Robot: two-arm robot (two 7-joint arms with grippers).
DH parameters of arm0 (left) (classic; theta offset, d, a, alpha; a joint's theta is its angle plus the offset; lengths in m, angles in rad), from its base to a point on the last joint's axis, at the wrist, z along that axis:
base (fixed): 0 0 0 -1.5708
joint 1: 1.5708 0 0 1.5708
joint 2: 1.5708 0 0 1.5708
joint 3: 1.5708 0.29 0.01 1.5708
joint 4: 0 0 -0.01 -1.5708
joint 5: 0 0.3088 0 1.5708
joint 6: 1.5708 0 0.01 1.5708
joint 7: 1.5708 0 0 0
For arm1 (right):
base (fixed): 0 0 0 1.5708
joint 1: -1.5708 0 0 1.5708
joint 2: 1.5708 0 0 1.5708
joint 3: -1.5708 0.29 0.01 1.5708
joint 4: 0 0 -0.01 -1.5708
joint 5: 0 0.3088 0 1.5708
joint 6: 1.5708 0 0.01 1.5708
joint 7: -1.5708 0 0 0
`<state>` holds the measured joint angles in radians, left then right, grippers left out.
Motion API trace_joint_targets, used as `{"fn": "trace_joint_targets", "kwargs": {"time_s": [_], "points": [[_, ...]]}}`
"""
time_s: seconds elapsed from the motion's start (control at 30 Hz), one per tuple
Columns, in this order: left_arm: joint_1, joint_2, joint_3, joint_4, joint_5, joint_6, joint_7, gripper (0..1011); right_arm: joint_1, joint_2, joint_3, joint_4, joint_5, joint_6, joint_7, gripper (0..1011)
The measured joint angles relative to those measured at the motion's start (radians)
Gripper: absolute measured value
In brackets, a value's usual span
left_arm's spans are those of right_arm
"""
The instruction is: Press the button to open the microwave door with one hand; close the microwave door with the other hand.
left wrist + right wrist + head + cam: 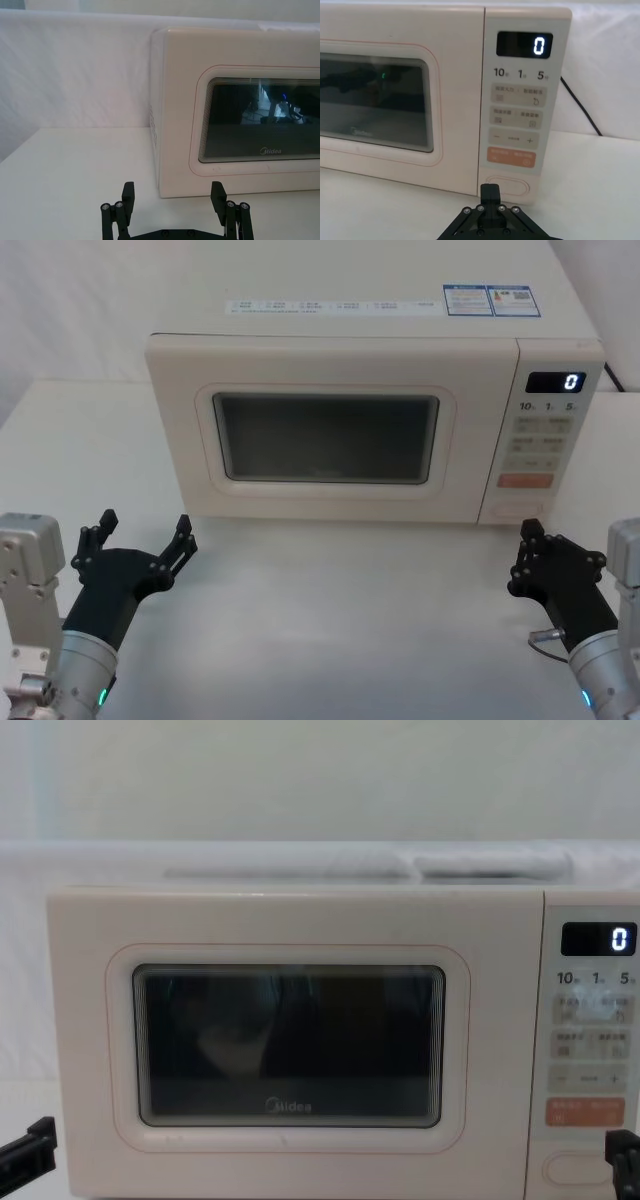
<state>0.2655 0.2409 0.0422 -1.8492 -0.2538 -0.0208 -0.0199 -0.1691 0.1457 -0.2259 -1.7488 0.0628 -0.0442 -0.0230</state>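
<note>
Now my right tool (533,558), clenched, sits at 6 o'clock of the button (507,185), lined up to press; left tool (145,536) released, waiting near the shut microwave door (325,435).

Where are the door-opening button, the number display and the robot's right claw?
button (507,185), right wrist view, middle of the pill-shaped key.
display (524,45), right wrist view, dark screen beside the 0.
right gripper (531,556), head view, at its closed fingertips.

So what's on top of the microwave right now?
On the microwave, flat printed labels lie along the front of the top: a white strip and a blue-edged sticker. Nothing else stands there; its rear edge is out of frame.
</note>
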Motion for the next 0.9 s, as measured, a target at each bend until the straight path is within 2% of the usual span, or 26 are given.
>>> {"fn": "trace_joint_targets", "kwargs": {"time_s": [0.57, 0.9], "points": [[0.0, 0.0, 0.0, 0.0, 0.0, 0.0, 0.0, 1001, 0.07, -0.055, 0.033, 0.106, -0.013, 0.023, 0.047, 0], [0.0, 0.0, 0.0, 0.0, 0.0, 0.0, 0.0, 1001, 0.12, -0.089, 0.066, 0.174, -0.016, 0.037, 0.071, 0]]}}
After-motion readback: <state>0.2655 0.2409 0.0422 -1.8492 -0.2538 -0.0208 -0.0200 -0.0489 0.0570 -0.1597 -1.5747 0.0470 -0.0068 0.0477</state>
